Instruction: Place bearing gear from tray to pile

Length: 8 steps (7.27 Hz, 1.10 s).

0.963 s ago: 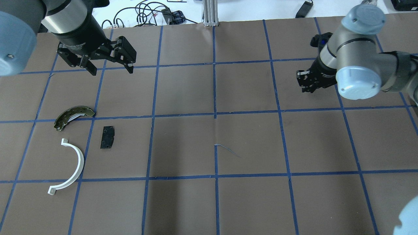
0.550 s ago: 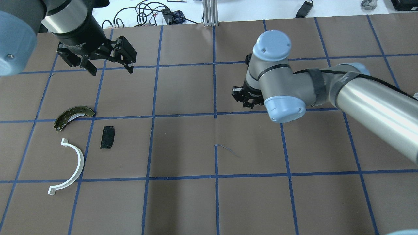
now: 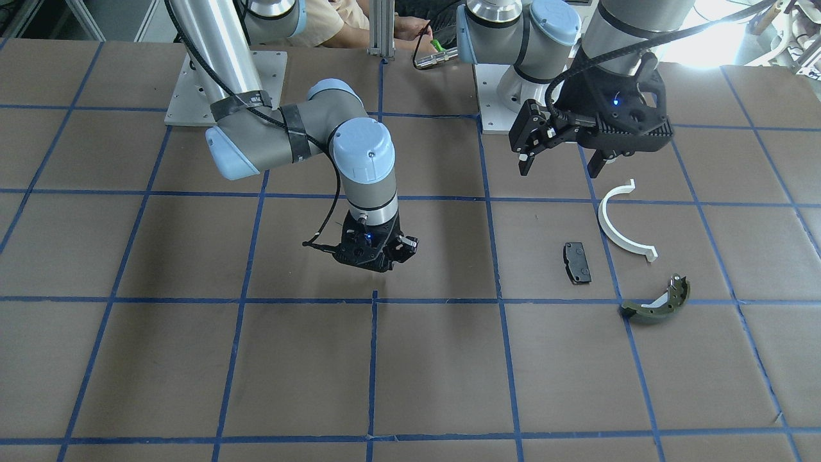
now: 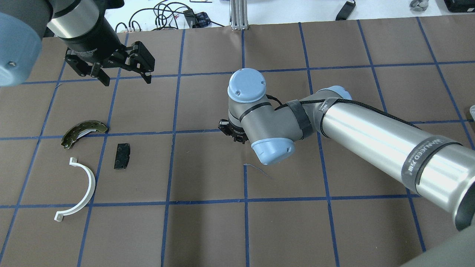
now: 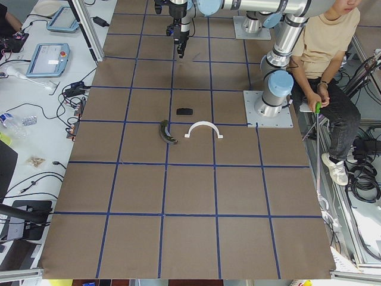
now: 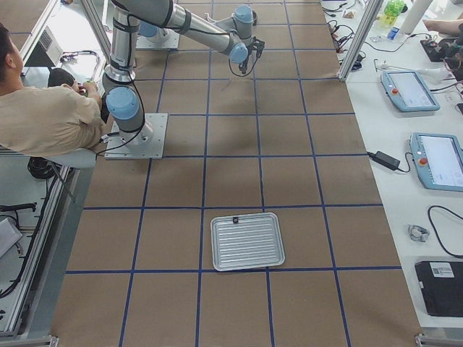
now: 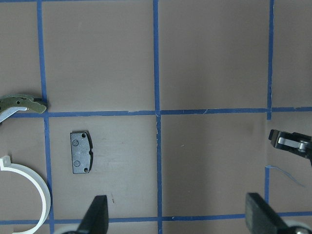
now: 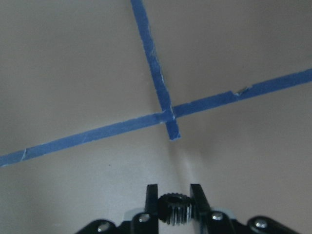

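Note:
My right gripper [image 8: 174, 194] is shut on a small black toothed bearing gear [image 8: 174, 210] and holds it above a blue tape crossing near the table's middle [image 4: 233, 132]. The pile lies to the robot's left: an olive-green brake shoe [image 4: 83, 131], a black pad [image 4: 122, 156] and a white half-ring [image 4: 79, 189]. My left gripper [image 4: 124, 78] is open and empty, hanging above the table behind the pile. The ribbed metal tray [image 6: 217, 246] lies at the table's right end, far from both grippers.
Blue tape lines grid the brown table cover. Cables [image 4: 163, 15] and an aluminium post [image 4: 239, 15] stand at the far edge. An operator [image 5: 324, 53] sits behind the robot bases. Tablets [image 6: 438, 159] lie on the side bench.
My right arm has swept from the table's right side to its middle, toward the pile, carrying the gear. My left arm and the pile parts have not moved.

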Tool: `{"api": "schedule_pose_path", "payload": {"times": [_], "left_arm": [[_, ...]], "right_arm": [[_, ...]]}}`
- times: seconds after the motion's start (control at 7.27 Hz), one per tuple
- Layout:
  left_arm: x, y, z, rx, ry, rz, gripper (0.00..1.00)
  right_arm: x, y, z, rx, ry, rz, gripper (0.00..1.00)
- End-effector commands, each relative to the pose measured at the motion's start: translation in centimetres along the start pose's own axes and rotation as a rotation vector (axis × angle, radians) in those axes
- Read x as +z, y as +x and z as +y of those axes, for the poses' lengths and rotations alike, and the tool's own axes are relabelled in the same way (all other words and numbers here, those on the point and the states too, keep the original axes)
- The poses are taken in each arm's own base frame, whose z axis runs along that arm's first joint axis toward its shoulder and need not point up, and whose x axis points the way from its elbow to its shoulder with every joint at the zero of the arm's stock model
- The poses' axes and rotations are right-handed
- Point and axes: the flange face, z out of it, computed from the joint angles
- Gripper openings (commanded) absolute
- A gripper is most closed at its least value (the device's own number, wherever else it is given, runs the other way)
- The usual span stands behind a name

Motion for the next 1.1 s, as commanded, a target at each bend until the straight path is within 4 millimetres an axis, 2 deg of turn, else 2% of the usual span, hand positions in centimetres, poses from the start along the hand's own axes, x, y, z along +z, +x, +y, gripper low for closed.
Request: {"api": "schedule_pose_path", "payload": {"times": [0.0,0.14,0.41,0.55,0.83,0.96], "left_arm": [[-0.1,0.1,0.1,0.001,0.002,0.000,1.00],[0.0,0.0,0.1,0.000,-0.001,-0.001,1.00],[0.0,0.1,0.1,0.001,0.000,0.000,1.00],[0.0,-0.1,0.1,-0.002,-0.001,0.000,1.00],[0.1,0.3,0.2,0.006,-0.005,-0.001,1.00],[-0.2,0.1,0.0,0.003,0.003,0.000,1.00]], "right_arm": [[1.3,-0.7,0.7,0.008,-0.057,-0.037,0.29],[0.9,-0.3,-0.6,-0.016,-0.039,-0.030,0.98],[0.0,2.1,-3.1,-0.115,-0.015,-0.026,1.00],[-0.6,4.5,-5.8,-0.198,0.032,0.026,1.00],[-4.1,9.4,-10.2,-0.301,0.090,0.063,1.00],[-6.1,12.2,-11.6,-0.312,0.077,0.072,1.00]]}}
